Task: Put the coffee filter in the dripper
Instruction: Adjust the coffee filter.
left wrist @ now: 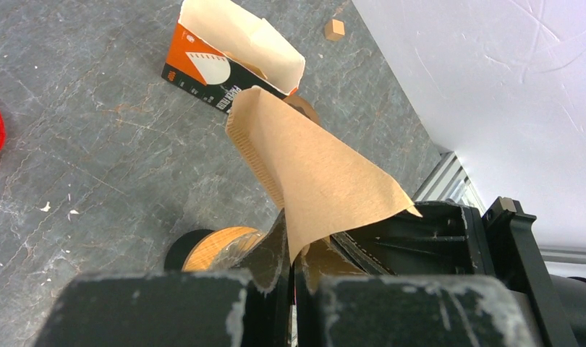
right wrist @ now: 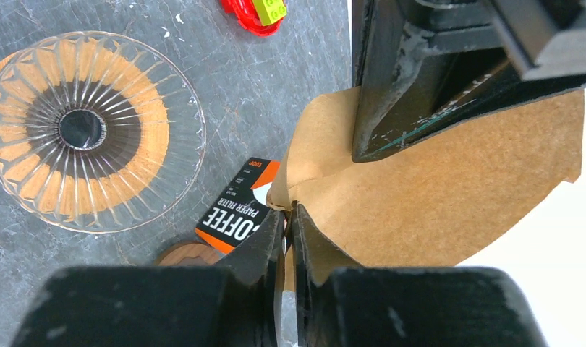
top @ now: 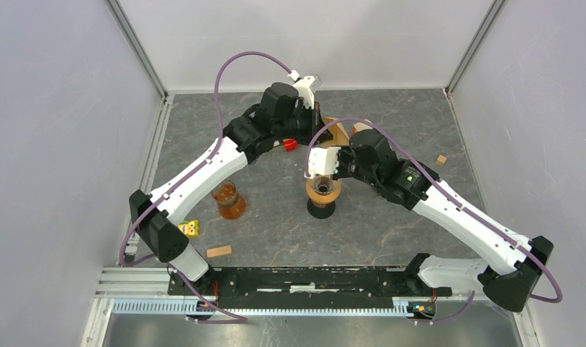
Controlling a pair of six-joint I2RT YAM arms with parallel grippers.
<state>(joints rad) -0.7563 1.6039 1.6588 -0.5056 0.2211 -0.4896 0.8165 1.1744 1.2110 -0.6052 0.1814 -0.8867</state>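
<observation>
A brown paper coffee filter (left wrist: 315,170) is held in the air by both grippers. My left gripper (left wrist: 299,249) is shut on one edge of it. My right gripper (right wrist: 289,220) is shut on another edge (right wrist: 435,195), and the left gripper's fingers (right wrist: 391,94) show there pinching the filter from above. The glass dripper (top: 323,189) stands on a wooden ring and black base at the table's middle, just below the two grippers (top: 317,119) (top: 325,148). It also shows in the right wrist view (right wrist: 87,130) and the left wrist view (left wrist: 218,246), empty.
An open orange and black filter box (left wrist: 232,50) lies behind the dripper, with a round wooden disc (right wrist: 189,254) by it. A red piece (top: 291,144), an amber glass cup (top: 228,201), a yellow block (top: 189,228) and wooden blocks (top: 218,251) (top: 440,160) lie around.
</observation>
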